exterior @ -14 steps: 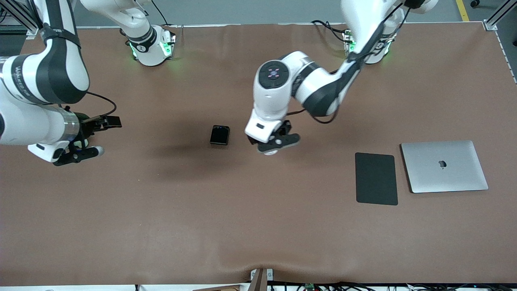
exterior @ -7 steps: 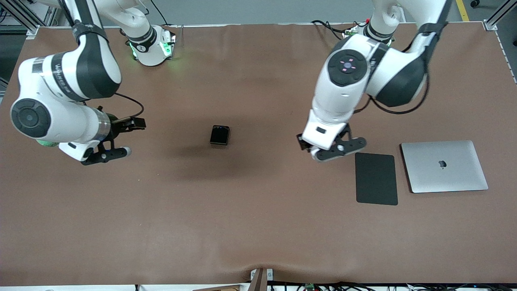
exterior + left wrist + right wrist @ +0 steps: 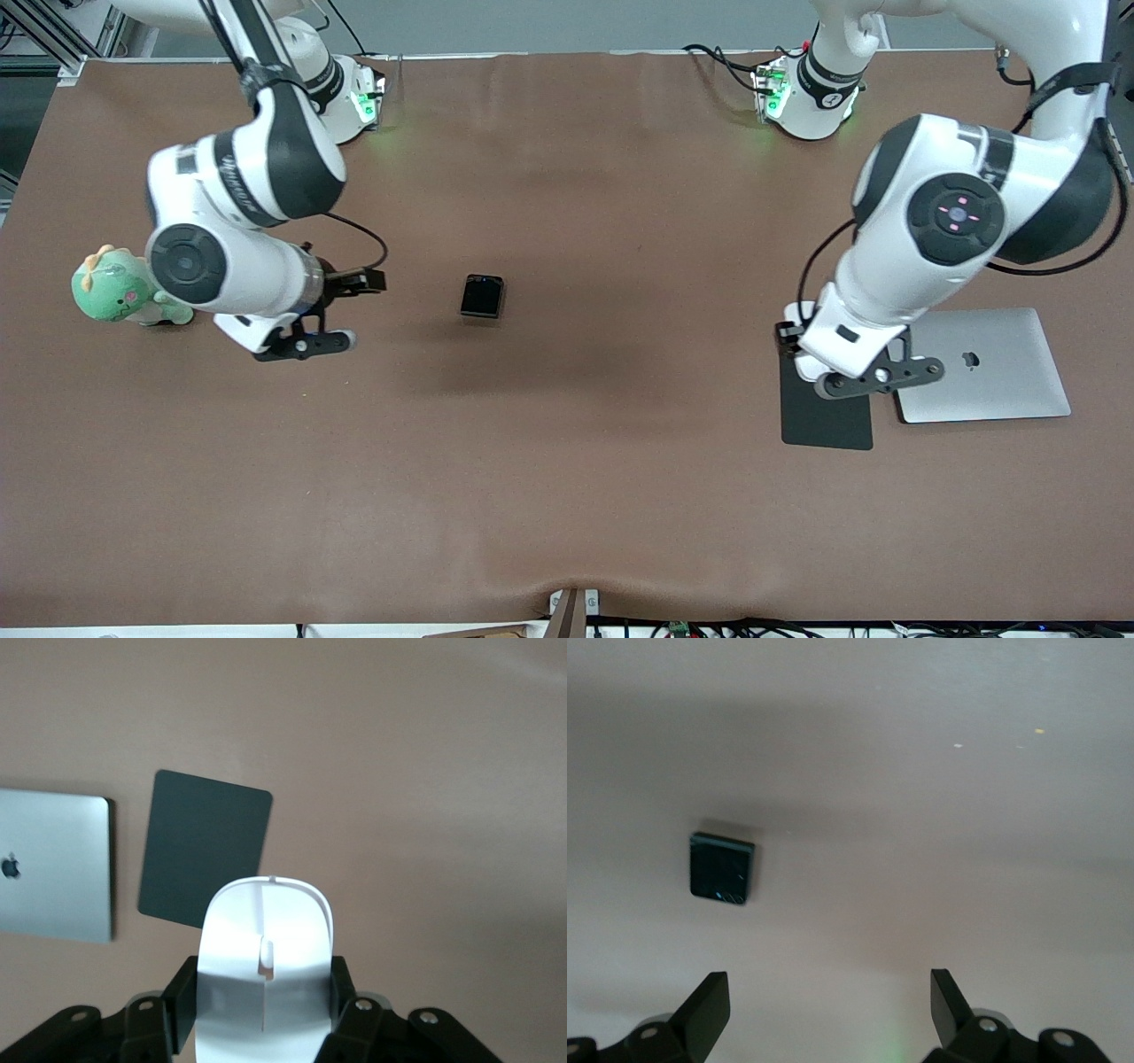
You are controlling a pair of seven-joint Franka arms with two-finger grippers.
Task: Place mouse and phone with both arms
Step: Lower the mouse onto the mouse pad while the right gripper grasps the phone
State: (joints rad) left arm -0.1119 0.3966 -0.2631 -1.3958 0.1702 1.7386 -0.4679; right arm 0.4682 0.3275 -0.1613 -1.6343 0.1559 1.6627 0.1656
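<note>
At the right of the front view, the left arm bends down from its base at the top, and the left gripper (image 3: 873,379) hangs over the black mouse pad (image 3: 824,424), clamped on the white mouse (image 3: 264,979) by its 2 sides. At the left of that view, the right arm curls low; the right gripper (image 3: 306,341) hovers spread wide and empty above the brown table (image 3: 567,496). The phone (image 3: 482,296) lies mid-table. A closed silver laptop (image 3: 992,377) sits beside the pad, and a green plush toy (image 3: 115,292) sits at the far left by the right arm.
</note>
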